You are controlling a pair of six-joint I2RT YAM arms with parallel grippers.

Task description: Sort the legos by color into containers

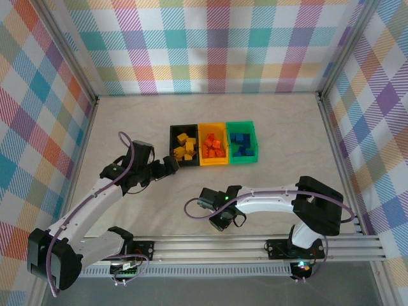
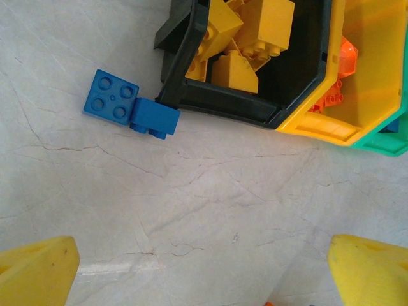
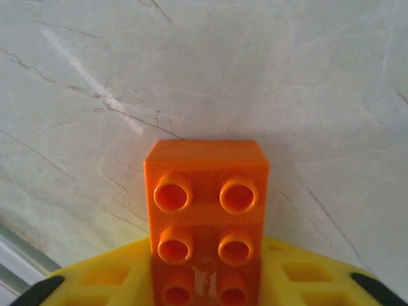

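Observation:
Three bins stand in a row: the black bin (image 1: 173,153) holds yellow legos (image 1: 185,145), the yellow-orange bin (image 1: 213,162) orange legos (image 1: 213,146), the green bin (image 1: 243,159) blue ones (image 1: 242,143). My left gripper (image 1: 169,167) hovers open by the black bin's near left corner. In the left wrist view its yellow fingers (image 2: 38,271) stand wide apart over bare table, and two blue legos (image 2: 111,95) (image 2: 155,118) lie against the black bin (image 2: 217,105). My right gripper (image 1: 220,218) is shut on an orange lego (image 3: 207,210), studs facing the camera.
Aluminium rails (image 1: 255,245) run along the near edge behind the arm bases. Checked walls enclose the table on three sides. The yellow-orange bin (image 2: 376,76) and green bin (image 2: 389,143) sit to the right in the left wrist view.

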